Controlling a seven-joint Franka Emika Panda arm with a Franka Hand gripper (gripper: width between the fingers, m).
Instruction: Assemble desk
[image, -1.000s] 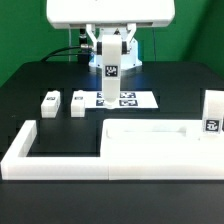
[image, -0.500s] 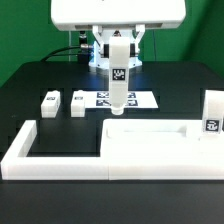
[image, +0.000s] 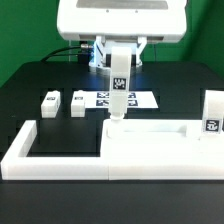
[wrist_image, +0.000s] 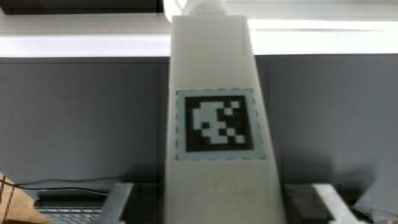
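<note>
My gripper (image: 119, 52) is shut on a white desk leg (image: 118, 88) and holds it upright, its black-and-white tag facing the camera. The leg's lower end hangs just above the far corner of the desk tabletop (image: 150, 127) on the exterior view's left side. The tabletop lies flat with its raised rim up, inside the border frame. In the wrist view the leg (wrist_image: 214, 110) fills the middle, with a finger (wrist_image: 139, 200) on each side of it; my gripper (wrist_image: 224, 200) has it clamped.
Two small legs (image: 48, 103) (image: 79, 102) lie on the black table at the exterior view's left. Another tagged leg (image: 212, 115) stands at the right. The marker board (image: 138, 100) lies behind the held leg. The white U-shaped frame (image: 55, 163) borders the front.
The arm has carried the leg forward and down, from over the marker board to the tabletop's far left corner. The grip is unchanged.
</note>
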